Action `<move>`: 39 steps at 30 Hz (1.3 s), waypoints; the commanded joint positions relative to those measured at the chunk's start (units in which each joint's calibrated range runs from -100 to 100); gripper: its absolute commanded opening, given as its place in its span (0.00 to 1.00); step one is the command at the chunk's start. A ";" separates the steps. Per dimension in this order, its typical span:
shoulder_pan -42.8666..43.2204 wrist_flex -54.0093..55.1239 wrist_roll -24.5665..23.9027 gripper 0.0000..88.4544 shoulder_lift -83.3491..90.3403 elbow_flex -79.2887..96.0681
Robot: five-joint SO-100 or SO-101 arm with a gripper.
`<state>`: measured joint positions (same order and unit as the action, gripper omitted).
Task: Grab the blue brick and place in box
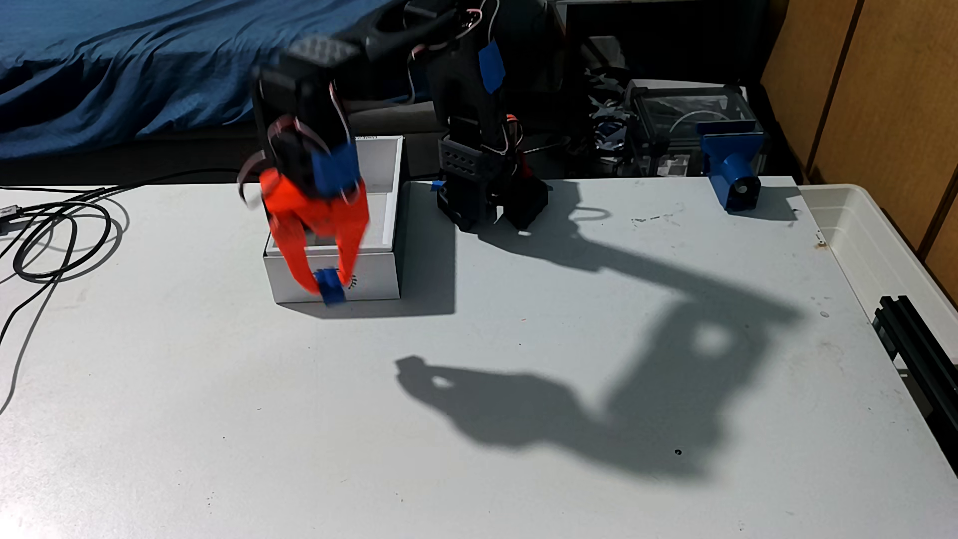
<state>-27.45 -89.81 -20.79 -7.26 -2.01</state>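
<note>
Blue brick (330,289) sits pinched between the tips of the orange hand (327,288), whose two fingers are drawn in tight around it, so the brick is carried clear of the counter (518,414). In the fixed view it hangs in front of the near end wall of the box (381,282), partly covering the dark emblem printed there; the hand is blurred, and whether the brick is above the rim or still short of the opening cannot be told. The box stands at the far left of the counter, just left of the black arm base (490,199), with its top open. To finish this step well, the brick should probably be carried farther back until it is plainly over the open interior, not the near wall, then lowered a little before the fingers part, so it drops inside rather than bouncing off the rim. A slow release would also keep the light box from being nudged.
</note>
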 commanded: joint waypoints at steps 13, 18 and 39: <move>-14.82 -9.24 17.03 0.01 15.93 6.63; -20.02 -8.81 24.45 0.01 20.75 14.17; -26.71 14.80 38.02 0.04 41.30 53.65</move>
<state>-53.58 -75.93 16.74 31.76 50.56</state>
